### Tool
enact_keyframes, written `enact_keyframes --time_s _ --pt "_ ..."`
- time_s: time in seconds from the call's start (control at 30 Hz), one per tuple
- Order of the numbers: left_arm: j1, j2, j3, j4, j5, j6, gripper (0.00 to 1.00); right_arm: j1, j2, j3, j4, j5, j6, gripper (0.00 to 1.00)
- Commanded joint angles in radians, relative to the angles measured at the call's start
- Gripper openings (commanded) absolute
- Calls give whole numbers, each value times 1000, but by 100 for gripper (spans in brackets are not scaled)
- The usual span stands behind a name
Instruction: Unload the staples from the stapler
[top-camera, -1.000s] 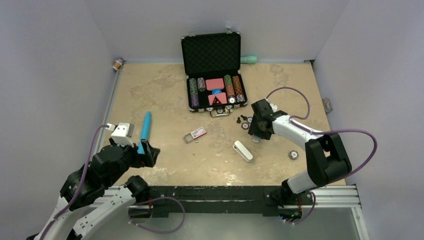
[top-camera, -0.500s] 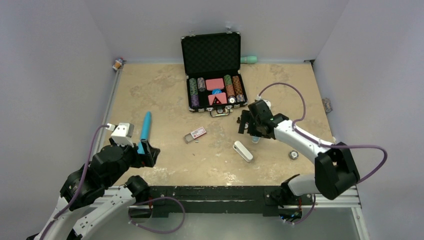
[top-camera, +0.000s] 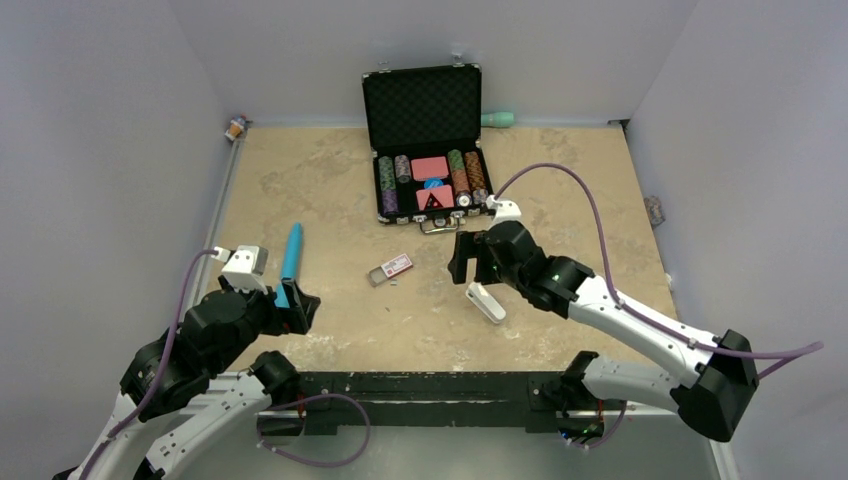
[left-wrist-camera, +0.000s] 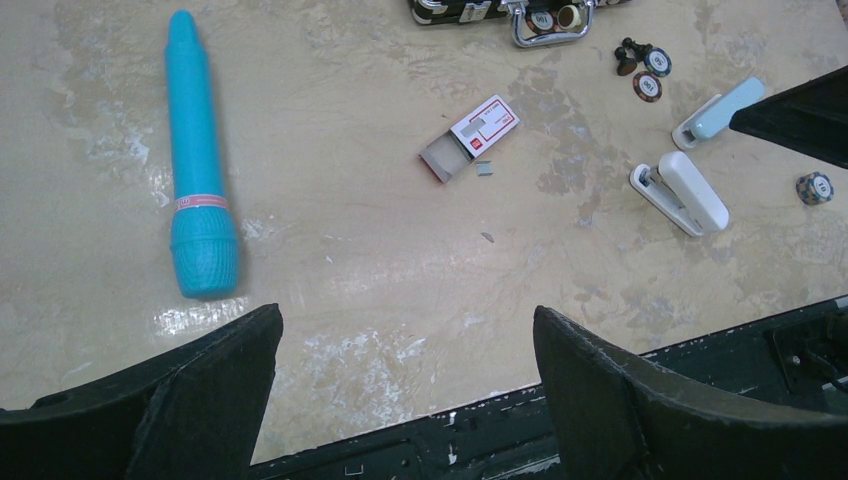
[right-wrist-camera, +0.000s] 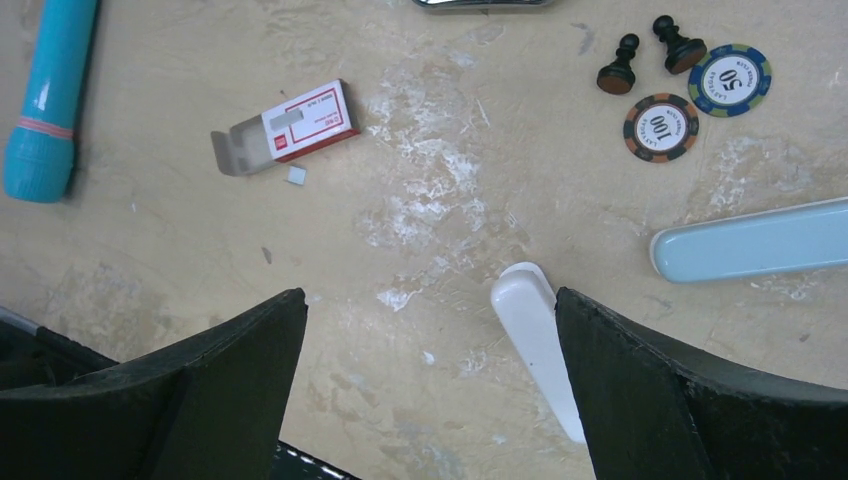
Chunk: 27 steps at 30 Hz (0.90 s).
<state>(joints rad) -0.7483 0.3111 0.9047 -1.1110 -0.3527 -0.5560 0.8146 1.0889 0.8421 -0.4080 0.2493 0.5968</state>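
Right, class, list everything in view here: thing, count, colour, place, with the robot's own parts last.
white stapler: 1, white, mid-table, under the right gripper
pale blue stapler-like item: 1, pale blue, right of white stapler
staple box: 1, red and white, open, left of the stapler
staple piece: 1, grey, beside the box
turquoise cylinder: 1, turquoise, left side
poker case: 1, black, open, far side, chips inside
loose chips: 3, mixed, two by the pawns, one further right
chess pawns: 2, dark, near the case
teal bottle: 1, teal, behind the case
left gripper: 1, black, open, near-left
right gripper: 1, black, open, over the stapler
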Motion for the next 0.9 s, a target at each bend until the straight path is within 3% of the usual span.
enact_keyframes --time_s 0.0,0.63,0.87 --pt "3 6 -2 42 -17 18 99 9 2 -32 -4 38 10 99" --pt "10 28 -3 49 -6 27 98 153 253 -76 -93 163 288 97" --pt "13 32 -3 51 -3 28 99 214 244 -31 -145 190 335 96"
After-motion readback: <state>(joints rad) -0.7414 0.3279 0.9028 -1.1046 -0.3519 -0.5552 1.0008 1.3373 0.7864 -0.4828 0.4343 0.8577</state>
